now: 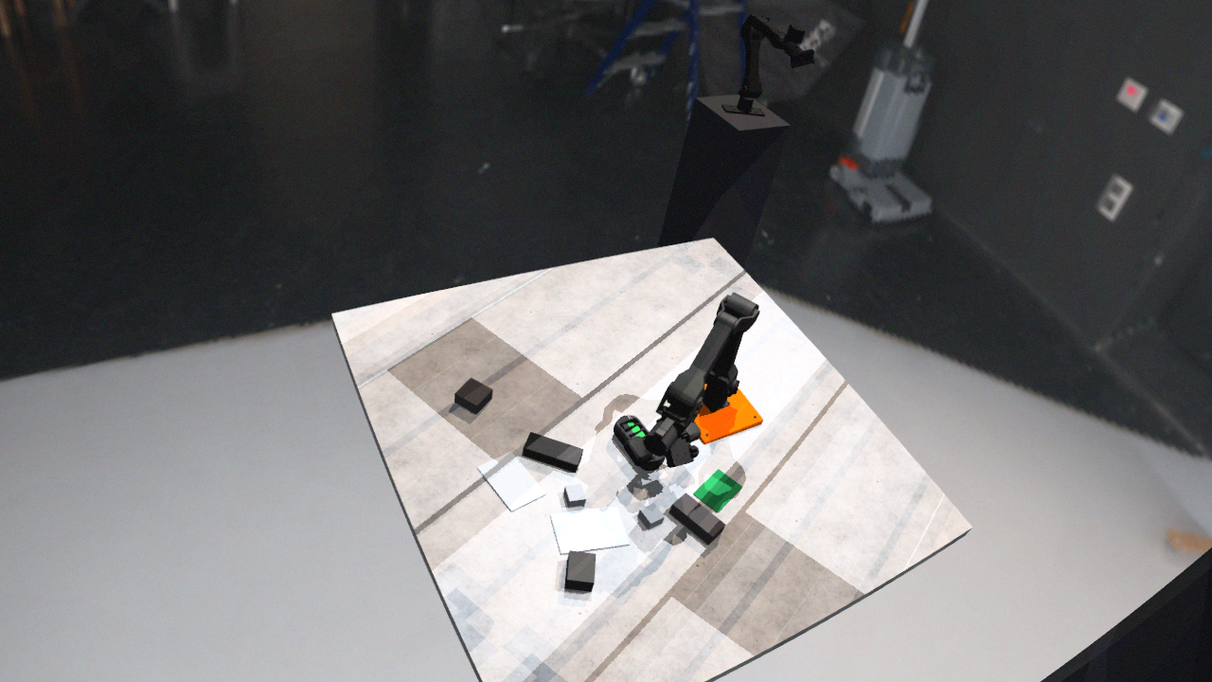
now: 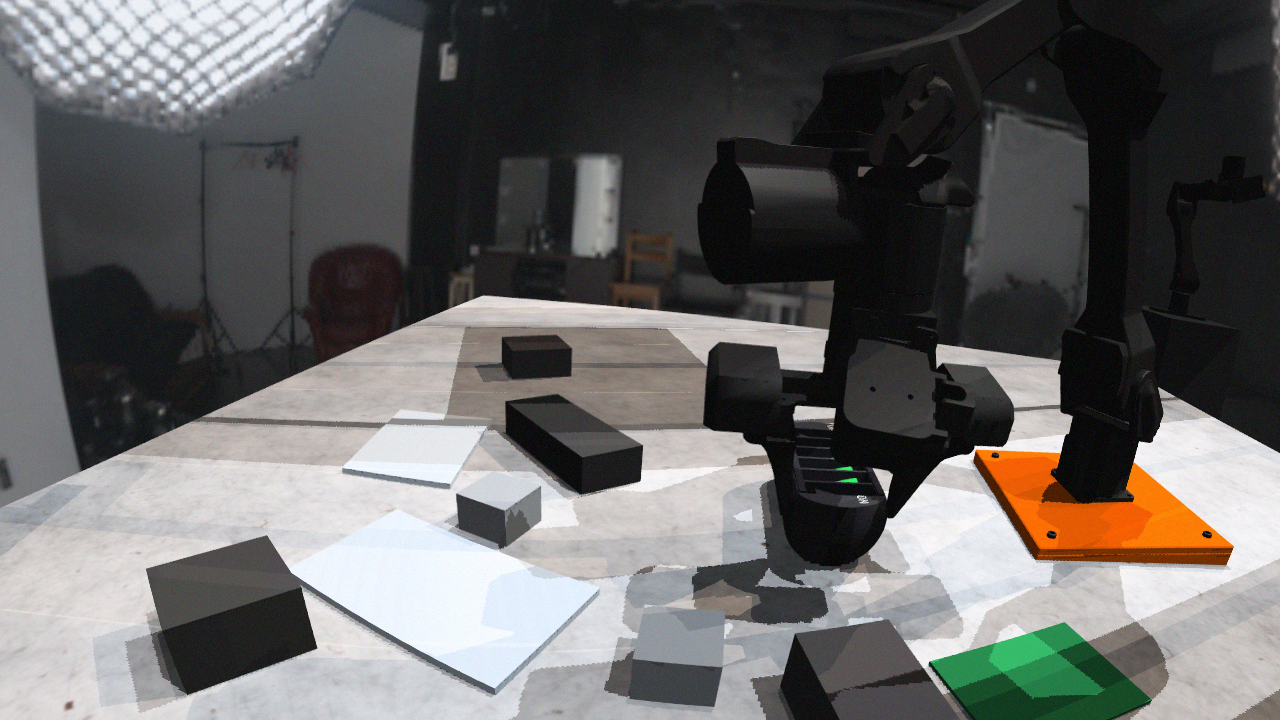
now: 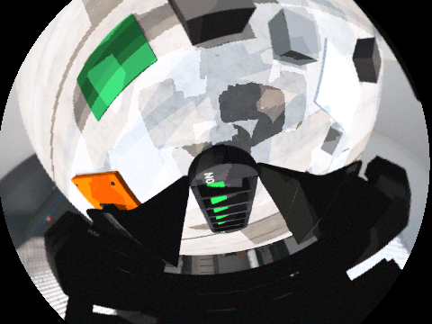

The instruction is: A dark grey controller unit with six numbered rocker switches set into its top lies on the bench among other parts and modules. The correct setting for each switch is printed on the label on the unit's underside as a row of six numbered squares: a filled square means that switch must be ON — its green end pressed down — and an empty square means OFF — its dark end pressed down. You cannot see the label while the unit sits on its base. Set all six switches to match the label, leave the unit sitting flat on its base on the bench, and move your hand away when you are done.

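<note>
The dark grey controller unit sits on its base on the bench, switches up. In the wrist view its ON mark is at the upper end of the switch row, and green wedges show on several switches. The farthest switches are too small to read. The label underneath is hidden. My gripper points down over the unit and is shut on it, one finger against each long side near the ON-marked end. In the exterior view the gripper body hides part of the switch row.
A green plate and a dark block lie nearby. A long black block, grey cubes and white plates lie beyond. The orange base plate carries my arm.
</note>
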Action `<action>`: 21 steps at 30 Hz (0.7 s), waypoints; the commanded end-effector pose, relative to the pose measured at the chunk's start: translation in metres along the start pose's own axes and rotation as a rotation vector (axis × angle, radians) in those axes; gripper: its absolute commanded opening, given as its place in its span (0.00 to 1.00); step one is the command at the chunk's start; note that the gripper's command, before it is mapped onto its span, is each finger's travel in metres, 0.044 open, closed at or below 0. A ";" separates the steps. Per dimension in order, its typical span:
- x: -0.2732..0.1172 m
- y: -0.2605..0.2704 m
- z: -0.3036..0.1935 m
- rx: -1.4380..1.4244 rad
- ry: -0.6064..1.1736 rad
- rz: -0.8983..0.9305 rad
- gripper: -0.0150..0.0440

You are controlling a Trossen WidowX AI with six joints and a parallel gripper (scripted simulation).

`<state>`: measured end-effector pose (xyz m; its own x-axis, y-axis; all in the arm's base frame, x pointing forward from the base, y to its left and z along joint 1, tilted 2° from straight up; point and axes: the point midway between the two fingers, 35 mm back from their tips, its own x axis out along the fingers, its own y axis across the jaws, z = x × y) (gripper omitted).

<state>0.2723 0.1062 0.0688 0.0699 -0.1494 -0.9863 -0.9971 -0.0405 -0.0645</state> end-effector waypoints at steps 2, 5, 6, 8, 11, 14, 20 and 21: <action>-0.002 0.000 -0.002 0.006 0.004 -0.001 0.81; -0.002 0.000 -0.002 0.006 0.003 -0.001 0.82; -0.003 0.000 -0.003 0.006 0.003 -0.001 0.82; -0.004 0.000 -0.003 0.006 0.002 -0.001 0.82; -0.006 0.000 -0.004 0.006 0.000 -0.001 0.82; -0.008 0.000 -0.005 0.006 -0.003 -0.001 0.82; -0.011 0.000 -0.008 0.006 -0.012 -0.001 0.82; -0.012 0.000 -0.008 0.006 -0.014 -0.001 0.82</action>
<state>0.2718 0.1015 0.0769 0.0646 -0.1398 -0.9881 -0.9977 -0.0316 -0.0607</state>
